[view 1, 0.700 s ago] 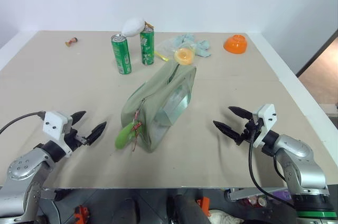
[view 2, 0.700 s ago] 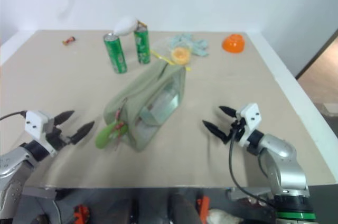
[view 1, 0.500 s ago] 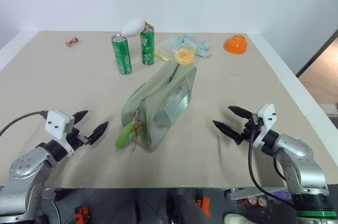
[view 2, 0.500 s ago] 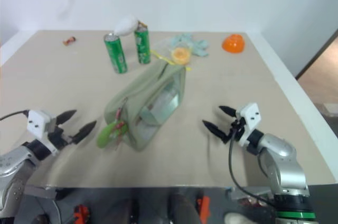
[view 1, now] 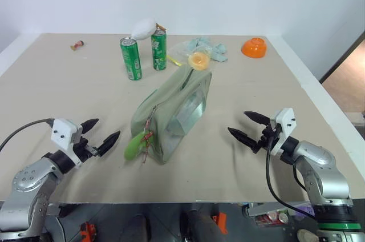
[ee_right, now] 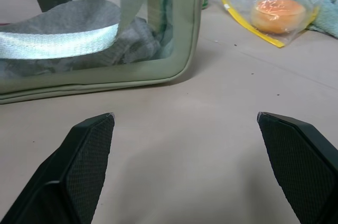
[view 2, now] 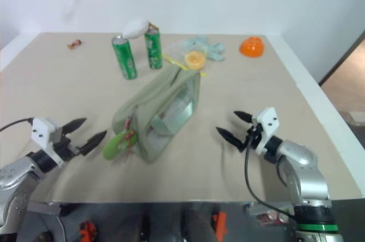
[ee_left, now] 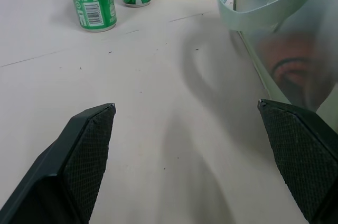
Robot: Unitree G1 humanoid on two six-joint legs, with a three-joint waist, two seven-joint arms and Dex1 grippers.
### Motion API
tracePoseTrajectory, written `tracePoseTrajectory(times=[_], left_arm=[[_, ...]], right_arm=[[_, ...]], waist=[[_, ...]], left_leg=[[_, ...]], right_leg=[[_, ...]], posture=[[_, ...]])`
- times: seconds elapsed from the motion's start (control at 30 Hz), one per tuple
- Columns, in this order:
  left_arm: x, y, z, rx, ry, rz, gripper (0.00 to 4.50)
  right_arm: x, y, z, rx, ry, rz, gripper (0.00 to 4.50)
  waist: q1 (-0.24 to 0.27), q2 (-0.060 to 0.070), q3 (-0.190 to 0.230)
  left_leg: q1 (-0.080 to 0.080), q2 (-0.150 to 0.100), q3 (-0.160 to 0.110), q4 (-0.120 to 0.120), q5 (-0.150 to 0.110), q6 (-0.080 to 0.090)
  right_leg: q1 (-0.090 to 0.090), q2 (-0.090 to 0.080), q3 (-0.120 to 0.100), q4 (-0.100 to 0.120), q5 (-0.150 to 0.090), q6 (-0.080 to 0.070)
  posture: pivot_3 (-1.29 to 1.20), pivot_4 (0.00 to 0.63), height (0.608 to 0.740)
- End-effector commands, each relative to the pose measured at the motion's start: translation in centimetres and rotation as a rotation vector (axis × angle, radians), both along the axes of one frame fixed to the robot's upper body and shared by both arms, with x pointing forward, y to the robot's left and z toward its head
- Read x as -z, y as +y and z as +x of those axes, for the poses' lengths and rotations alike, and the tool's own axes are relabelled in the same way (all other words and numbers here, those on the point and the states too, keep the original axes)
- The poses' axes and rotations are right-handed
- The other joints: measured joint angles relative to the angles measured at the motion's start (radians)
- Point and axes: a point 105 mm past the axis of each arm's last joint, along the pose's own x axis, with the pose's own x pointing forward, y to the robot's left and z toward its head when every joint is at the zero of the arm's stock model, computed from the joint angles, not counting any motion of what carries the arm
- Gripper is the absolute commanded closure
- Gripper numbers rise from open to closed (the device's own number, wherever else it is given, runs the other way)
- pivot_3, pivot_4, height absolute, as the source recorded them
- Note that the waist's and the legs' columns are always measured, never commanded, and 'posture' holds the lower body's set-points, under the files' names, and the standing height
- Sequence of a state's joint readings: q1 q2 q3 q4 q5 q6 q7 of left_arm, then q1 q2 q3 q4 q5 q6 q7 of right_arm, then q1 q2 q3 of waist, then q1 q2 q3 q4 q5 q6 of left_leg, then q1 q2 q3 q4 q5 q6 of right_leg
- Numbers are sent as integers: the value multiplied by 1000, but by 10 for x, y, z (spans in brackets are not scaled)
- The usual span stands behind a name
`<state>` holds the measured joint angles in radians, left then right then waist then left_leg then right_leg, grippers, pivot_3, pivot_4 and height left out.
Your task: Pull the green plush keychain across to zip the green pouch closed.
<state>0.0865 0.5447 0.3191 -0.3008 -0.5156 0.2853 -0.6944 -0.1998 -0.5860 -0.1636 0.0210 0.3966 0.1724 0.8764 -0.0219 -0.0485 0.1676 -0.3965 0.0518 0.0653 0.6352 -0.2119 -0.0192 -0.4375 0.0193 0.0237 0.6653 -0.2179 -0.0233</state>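
The green pouch (view 1: 171, 113) lies at an angle in the middle of the table, its clear side panel facing right and a pale strap (ee_left: 264, 7) over it. At its near end the green plush keychain (view 1: 135, 146) hangs on a reddish cord and rests on the table. My left gripper (view 1: 108, 127) is open, low over the table, a short way left of the keychain and touching nothing. My right gripper (view 1: 237, 121) is open too, and stands right of the pouch with bare table between them. In the right wrist view the pouch (ee_right: 105, 39) lies ahead of the open fingers.
Two green cans (view 1: 132, 58) (view 1: 159, 49) stand behind the pouch, with a white object (view 1: 144, 27) at the back. A clear bag (view 1: 198, 59) with an orange round thing, blue cloth (view 1: 210, 48), an orange bowl (view 1: 254, 47) and a small red item (view 1: 77, 44) lie farther back.
Both grippers have edged slightly inward toward the pouch. The pouch and keychain have not moved.
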Motion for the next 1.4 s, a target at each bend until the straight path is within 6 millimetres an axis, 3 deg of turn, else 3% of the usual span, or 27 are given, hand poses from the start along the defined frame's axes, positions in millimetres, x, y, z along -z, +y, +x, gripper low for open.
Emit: tracePoseTrajectory(times=[0.03, 0.13, 0.27, 0.47, 0.63, 0.97, 1.13, 1.4], left_arm=[[-52, 0, -7, 93, -127, 26, 26], [-84, -5, -15, 211, -138, 48, 26], [-106, -14, -24, 340, -97, 65, 26], [-112, -39, -29, 492, -32, 68, 26], [-115, -54, -31, 541, -32, 35, 26], [-113, -60, -32, 519, -45, 29, 26], [-112, -55, -30, 490, -46, 42, 0], [-108, -51, -27, 464, -49, 48, 0]], right_arm=[[-23, -1, 12, -37, -69, -13, 0], [-46, 0, 27, -96, -102, -24, 0], [-74, 8, 45, -190, -142, -53, 0], [-115, 41, 75, -365, -225, -192, 0], [-129, 61, 83, -471, -257, -278, 0], [-123, 87, 80, -618, -251, -320, 0], [-125, 98, 80, -649, -255, -311, 1458], [-127, 96, 79, -657, -249, -297, 4286]], waist=[[-1, -1, 1], [-2, -1, 2], [-3, 1, 2], [-14, 2, 4], [-17, 2, 4], [-17, 2, 4], [-18, 2, 4], [-19, 2, 4]], left_leg=[[0, 0, 0, 0, 0, 0], [0, 0, 0, 1, 0, 0], [0, 0, 0, 0, 0, 0], [-2, 0, 1, -1, 0, 0], [-4, 3, 0, -1, -1, -2], [-5, 6, 0, 1, -2, -4], [-4, 7, 0, 1, -2, -4], [-4, 8, 0, 1, -2, -4]], right_leg=[[0, 0, 0, 0, 0, 0], [-1, 2, -1, 0, 1, -1], [0, 3, 0, 0, 1, -2], [-3, 8, 1, 0, 0, -2], [-3, 7, -1, 0, -1, -5], [-4, 7, -1, 1, -1, -6], [-4, 7, -1, 1, -1, -7], [-4, 8, -1, 1, -1, -7]], posture=[[0, 150, 740], [0, 150, 740], [0, 150, 740], [0, 150, 740], [0, 150, 740], [0, 150, 740], [0, 150, 740], [0, 150, 740]])
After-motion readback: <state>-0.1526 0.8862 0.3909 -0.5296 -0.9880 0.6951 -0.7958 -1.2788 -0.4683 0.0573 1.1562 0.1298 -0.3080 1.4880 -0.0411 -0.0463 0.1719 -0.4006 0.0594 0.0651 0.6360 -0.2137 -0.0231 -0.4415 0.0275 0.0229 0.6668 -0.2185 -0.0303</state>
